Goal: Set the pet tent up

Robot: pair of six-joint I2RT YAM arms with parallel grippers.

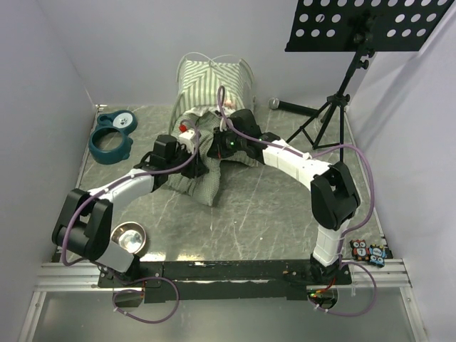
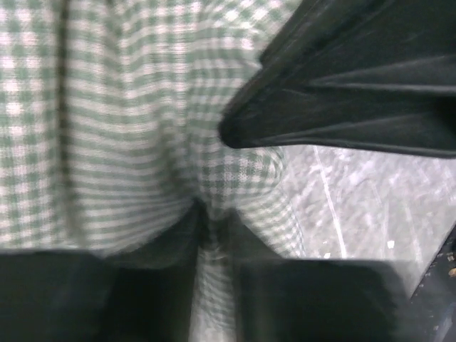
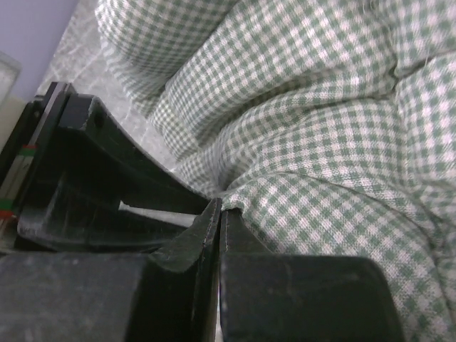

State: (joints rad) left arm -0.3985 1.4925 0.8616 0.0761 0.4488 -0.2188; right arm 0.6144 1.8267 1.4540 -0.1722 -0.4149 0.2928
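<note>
the pet tent [image 1: 214, 77] sits at twelve o'clock on the table [image 1: 278, 214], against the back wall. just toward six o'clock from it lies the checked cushion [image 1: 203, 187]. the left gripper [image 2: 210, 239] pinches a fold of the cushion. the right gripper [image 3: 218, 217], at three o'clock of the left, has its fingers pressed together, tips against the cushion's edge.

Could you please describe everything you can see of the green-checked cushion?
The green-checked cushion is soft, padded-looking fabric in a small green-and-white check, rumpled into folds rather than flat. It lies mid-table on the grey marbled table, just in front of the striped pet tent, seemingly touching it. The left gripper is shut on a pinch of its fabric, and the right gripper is shut with its tips against the cushion's edge.
</note>
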